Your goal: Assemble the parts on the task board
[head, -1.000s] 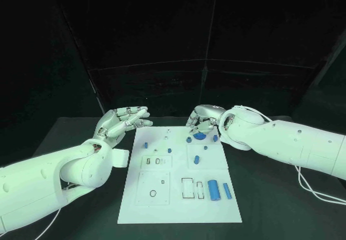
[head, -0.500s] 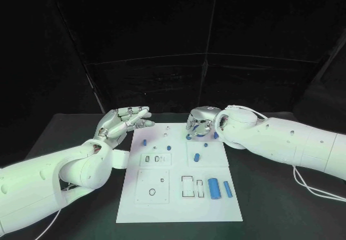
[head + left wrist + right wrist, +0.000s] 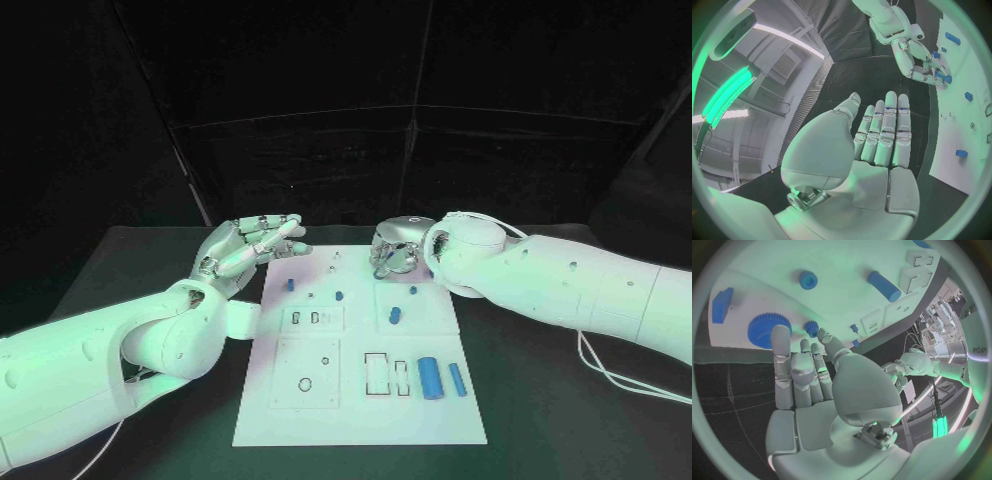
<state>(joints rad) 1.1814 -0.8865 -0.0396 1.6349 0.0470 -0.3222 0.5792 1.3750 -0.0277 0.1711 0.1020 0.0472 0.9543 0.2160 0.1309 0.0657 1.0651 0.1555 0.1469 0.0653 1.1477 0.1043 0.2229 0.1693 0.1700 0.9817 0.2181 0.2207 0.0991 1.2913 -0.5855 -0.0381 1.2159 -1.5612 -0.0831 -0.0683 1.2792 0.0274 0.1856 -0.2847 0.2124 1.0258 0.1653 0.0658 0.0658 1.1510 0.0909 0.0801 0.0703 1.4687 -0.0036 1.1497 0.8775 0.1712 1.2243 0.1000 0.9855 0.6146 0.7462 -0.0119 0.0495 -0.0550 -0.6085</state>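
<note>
The white task board (image 3: 361,420) lies in the middle of the table. My right hand (image 3: 397,248) reaches down over its far end. In the right wrist view its fingertips (image 3: 779,334) rest on a large blue gear (image 3: 762,325) lying flat on the board, with a small blue gear (image 3: 811,327) beside it. Nothing is gripped. My left hand (image 3: 248,243) hovers open at the board's far left corner, fingers straight and empty, also seen as the left hand (image 3: 879,145). The left wrist view shows the right hand (image 3: 917,60) touching blue pieces.
Two blue cylinders (image 3: 427,377) (image 3: 456,380) lie at the board's near right beside rectangular slots (image 3: 385,375). A blue peg (image 3: 392,317) and small blue pieces (image 3: 339,296) (image 3: 290,284) sit mid-board. An oval hole (image 3: 306,384) is at near left. Black table surrounds the board.
My right hand has moved down slightly and settled over the large gear, which it now covers in the head view. The left hand has stayed put.
</note>
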